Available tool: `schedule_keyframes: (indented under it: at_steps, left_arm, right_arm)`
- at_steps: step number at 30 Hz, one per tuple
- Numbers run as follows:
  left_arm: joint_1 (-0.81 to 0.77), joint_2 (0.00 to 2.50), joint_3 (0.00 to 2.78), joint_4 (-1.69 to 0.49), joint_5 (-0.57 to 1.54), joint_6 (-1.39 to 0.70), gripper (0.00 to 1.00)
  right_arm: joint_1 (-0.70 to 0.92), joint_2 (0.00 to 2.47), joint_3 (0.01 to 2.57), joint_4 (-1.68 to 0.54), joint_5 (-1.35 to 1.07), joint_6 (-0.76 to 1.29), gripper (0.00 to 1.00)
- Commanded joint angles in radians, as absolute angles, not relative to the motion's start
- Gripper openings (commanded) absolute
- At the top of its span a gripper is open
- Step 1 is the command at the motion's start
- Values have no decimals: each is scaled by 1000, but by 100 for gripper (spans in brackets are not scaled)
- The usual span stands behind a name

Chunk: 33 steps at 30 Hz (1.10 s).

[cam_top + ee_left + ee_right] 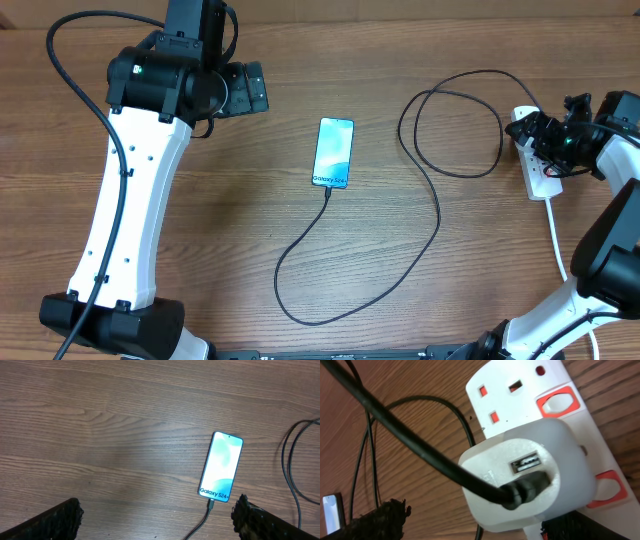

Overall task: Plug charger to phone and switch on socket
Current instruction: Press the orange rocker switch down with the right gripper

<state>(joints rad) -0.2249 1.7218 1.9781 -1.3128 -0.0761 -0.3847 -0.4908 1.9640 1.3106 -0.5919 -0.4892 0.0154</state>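
free: table point(250, 230) left of phone point(333, 152) | blocked: charger point(439, 215) loops on its right

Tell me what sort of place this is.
Probably a robotics lab or test bench: two robot arms work at a wood-grain table where a phone, charger and socket are laid out.

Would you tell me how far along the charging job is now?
Done: the charger tip sits in the phone, and its other end is in the white adapter on the socket. In hand: the right gripper hovers at the socket. Left: the red switch beside the adapter; whether it is on cannot be read.
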Motion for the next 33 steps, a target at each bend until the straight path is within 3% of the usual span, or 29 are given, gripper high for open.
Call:
schedule_keyframes:
  at_steps: [1, 33]
  left_arm:
    - [-219, 1729, 1981, -1312, -85, -366, 100]
    - [-219, 1729, 1981, -1311, -86, -366, 100]
  right_arm:
    - [-515, 1967, 1299, -574, -421, 28, 93]
    - [-509, 1998, 1271, -486, -477, 10, 96]
